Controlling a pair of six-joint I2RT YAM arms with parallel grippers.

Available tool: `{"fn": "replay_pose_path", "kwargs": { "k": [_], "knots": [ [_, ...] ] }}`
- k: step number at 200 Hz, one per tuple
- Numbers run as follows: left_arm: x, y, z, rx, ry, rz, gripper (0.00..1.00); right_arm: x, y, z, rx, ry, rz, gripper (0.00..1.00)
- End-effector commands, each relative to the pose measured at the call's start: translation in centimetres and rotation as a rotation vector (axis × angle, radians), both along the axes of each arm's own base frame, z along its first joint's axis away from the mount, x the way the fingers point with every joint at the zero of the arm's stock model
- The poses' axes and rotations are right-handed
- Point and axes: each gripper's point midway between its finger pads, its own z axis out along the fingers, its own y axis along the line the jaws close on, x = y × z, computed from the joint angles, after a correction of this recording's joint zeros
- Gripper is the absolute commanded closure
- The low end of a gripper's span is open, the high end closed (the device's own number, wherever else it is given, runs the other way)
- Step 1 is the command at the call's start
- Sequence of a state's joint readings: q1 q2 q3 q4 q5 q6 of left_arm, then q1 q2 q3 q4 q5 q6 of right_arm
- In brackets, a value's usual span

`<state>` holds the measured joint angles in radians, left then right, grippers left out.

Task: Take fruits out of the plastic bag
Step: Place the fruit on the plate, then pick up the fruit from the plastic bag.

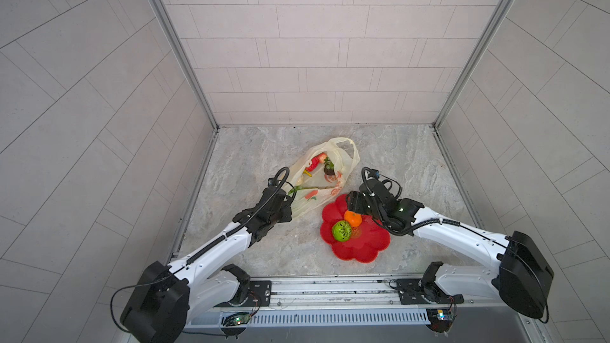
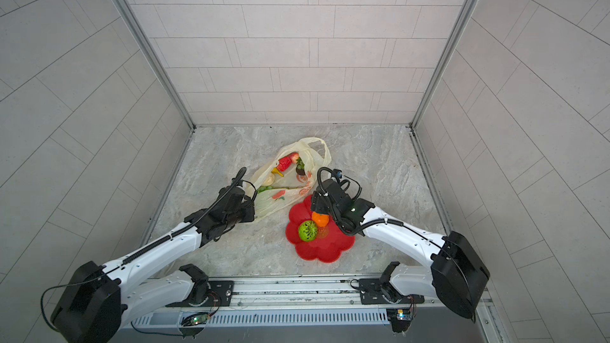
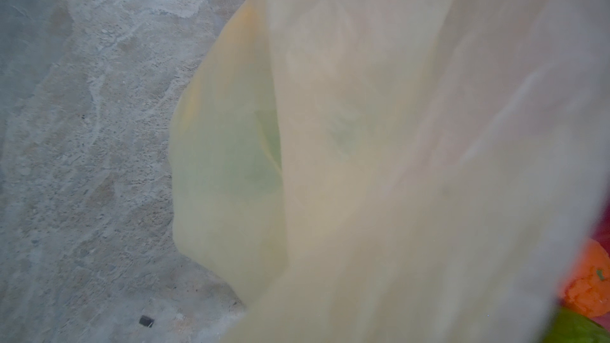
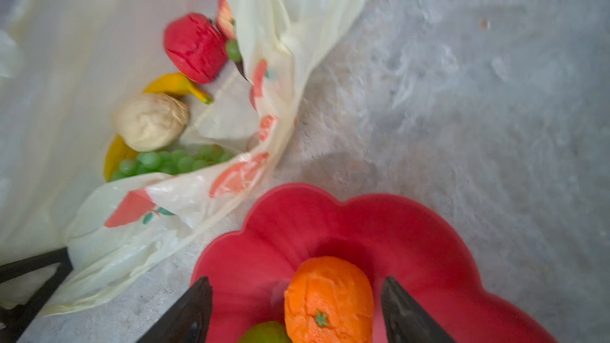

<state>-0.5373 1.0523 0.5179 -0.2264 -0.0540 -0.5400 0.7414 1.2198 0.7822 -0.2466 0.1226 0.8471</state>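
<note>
The left gripper (image 1: pixel 289 196) is clamped on the near edge of the plastic bag (image 1: pixel 305 204), which lies around the middle of the worktop with its mouth held up and open. Inside the bag are a banana (image 4: pixel 178 85), a cream bulb (image 4: pixel 150 122), a green grape bunch (image 4: pixel 171 161), red pieces (image 1: pixel 315 163) and a dark mangosteen (image 1: pixel 329 169). Just right of the bag, nearer the front edge, sits the red plate (image 1: pixel 363 249) with the green kiwi-like ball (image 1: pixel 341 230) and the orange (image 1: pixel 353 218) on it. The right gripper (image 4: pixel 296 280) hangs over the orange, jaws wide and clear of it. Two fruits look done; at least five are left.
</note>
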Motion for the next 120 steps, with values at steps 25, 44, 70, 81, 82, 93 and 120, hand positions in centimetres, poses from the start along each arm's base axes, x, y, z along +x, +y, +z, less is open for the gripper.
{"fn": "replay_pose_path", "kwargs": {
  "k": [25,44,70,81,82,93,120],
  "knots": [
    [-1.5,1.7,0.5,0.024,0.006,0.050,0.97,0.5,1.3,4.4,-0.058,-0.230,0.199,0.18],
    [-1.4,1.3,0.4,0.033,0.030,0.026,0.76,1.1,2.7,5.0,-0.080,-0.262,0.269,0.17],
    [-0.8,1.8,0.4,0.078,0.113,0.095,0.52,2.3,4.5,4.9,-0.122,-0.260,0.331,0.17],
    [-0.6,2.0,0.6,0.087,0.138,0.132,0.44,2.9,5.2,4.7,-0.138,-0.246,0.349,0.17],
    [-0.5,2.0,0.7,0.088,0.138,0.136,0.43,3.0,5.3,4.7,-0.137,-0.246,0.350,0.17],
    [-0.2,2.4,1.3,0.098,0.141,0.176,0.35,3.4,6.2,4.5,-0.143,-0.236,0.371,0.17],
    [0.9,2.5,2.8,0.052,0.102,0.216,0.25,4.5,8.8,3.6,-0.131,-0.216,0.441,0.16]
  ]
}}
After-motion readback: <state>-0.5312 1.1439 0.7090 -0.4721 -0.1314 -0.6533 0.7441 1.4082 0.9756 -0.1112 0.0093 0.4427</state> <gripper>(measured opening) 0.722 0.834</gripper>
